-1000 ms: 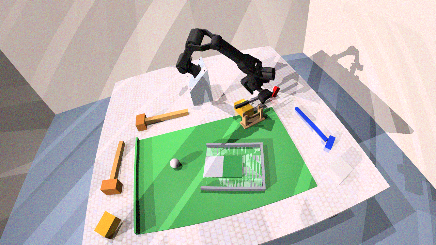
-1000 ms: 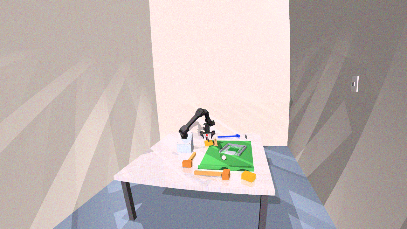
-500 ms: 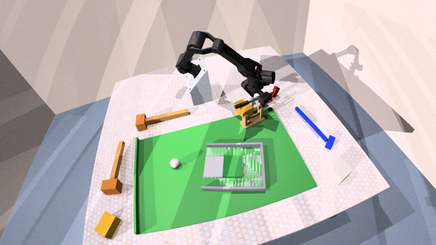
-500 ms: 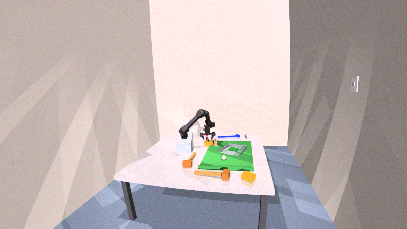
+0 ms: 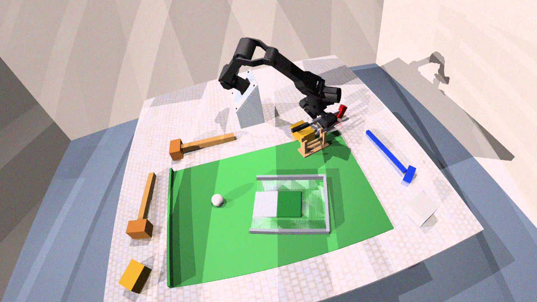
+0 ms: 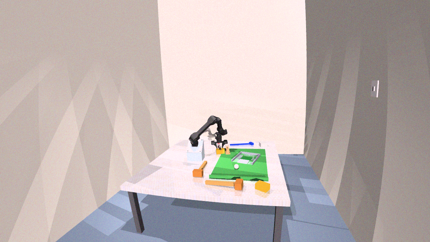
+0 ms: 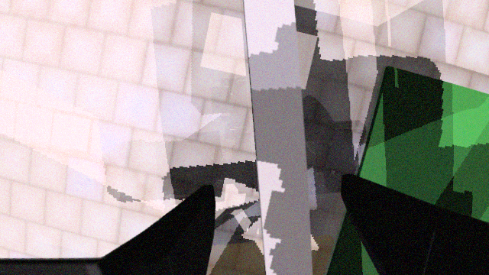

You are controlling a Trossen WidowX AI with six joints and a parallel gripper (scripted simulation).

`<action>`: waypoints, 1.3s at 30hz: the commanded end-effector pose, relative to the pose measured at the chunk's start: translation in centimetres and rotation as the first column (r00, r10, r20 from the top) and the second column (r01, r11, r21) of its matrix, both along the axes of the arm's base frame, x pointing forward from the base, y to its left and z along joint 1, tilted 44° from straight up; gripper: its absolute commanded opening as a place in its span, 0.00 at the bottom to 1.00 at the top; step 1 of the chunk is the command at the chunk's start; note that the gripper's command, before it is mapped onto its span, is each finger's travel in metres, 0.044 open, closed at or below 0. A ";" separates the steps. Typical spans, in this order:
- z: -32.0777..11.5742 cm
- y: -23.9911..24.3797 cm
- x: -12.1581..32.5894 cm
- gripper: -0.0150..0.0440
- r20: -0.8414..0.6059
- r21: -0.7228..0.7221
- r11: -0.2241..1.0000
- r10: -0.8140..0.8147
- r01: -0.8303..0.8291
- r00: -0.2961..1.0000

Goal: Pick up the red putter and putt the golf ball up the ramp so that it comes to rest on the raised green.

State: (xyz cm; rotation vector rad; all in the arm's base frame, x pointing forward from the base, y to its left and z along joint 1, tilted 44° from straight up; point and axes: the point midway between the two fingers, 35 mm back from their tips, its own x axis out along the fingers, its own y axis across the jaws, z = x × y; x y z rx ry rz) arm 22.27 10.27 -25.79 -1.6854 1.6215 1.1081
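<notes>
The red putter [image 5: 342,111] rests with its dark grip across a yellow block [image 5: 308,135] [image 6: 220,151]. Its shaft [image 7: 280,126] looks grey in the wrist view and runs between my fingers. My gripper [image 5: 319,122] [image 6: 219,146] [image 7: 278,189] is open, pointing down around the shaft, with a gap on each side of it. The white golf ball [image 5: 217,199] [image 6: 236,166] lies on the green mat [image 5: 232,244] [image 6: 222,168]. The pale ramp [image 5: 265,204] leads up to the darker raised green [image 5: 289,204], inside a grey three-sided border [image 5: 326,204].
A small wooden stand [image 5: 304,147] [image 6: 227,150] is beside the yellow block. A blue putter [image 5: 386,152] [image 6: 241,144] lies beyond the mat. Two orange mallets [image 5: 175,149] [image 5: 139,228] and another yellow block [image 5: 134,274] [image 6: 262,186] lie around the mat's near side.
</notes>
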 end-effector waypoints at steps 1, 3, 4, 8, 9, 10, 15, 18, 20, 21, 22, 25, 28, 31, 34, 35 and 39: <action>0.0 0.0 0.0 0.56 0.000 0.000 1.000 0.000 0.000 1.000; 0.0 0.0 0.0 0.47 0.000 0.000 1.000 0.000 0.000 1.000; 0.0 0.0 0.0 0.42 0.000 0.000 1.000 0.000 0.000 1.000; 0.0 0.0 0.0 0.31 0.000 0.000 1.000 0.000 0.000 1.000; 0.0 0.0 0.0 0.30 0.000 0.000 1.000 0.000 0.000 1.000; 0.0 0.0 0.0 0.29 0.000 0.000 1.000 0.000 0.000 1.000; 0.6 0.6 0.1 0.25 0.000 0.001 1.000 0.000 0.000 1.000; 1.9 2.1 0.4 0.25 -0.001 0.003 1.000 0.000 0.000 1.000; 3.1 3.3 0.5 0.25 -0.001 0.004 1.000 0.000 0.000 1.000; 3.7 3.9 0.5 0.25 -0.001 0.005 1.000 0.000 0.000 1.000; 4.4 4.5 0.5 0.25 -0.002 0.005 1.000 0.000 0.000 1.000; 6.3 6.2 0.4 0.25 -0.003 0.005 1.000 0.000 0.000 1.000; 7.3 7.0 0.2 0.25 -0.004 0.005 1.000 0.000 0.000 1.000; 6.7 6.6 0.4 0.25 -0.002 0.004 1.000 0.009 -0.009 1.000; 7.2 6.4 1.0 0.25 0.016 0.010 1.000 -0.019 0.018 1.000; 7.5 6.2 1.4 0.25 0.027 0.013 0.999 -0.035 0.035 0.999; 9.2 5.1 3.5 0.25 0.083 0.032 0.992 -0.123 0.121 0.989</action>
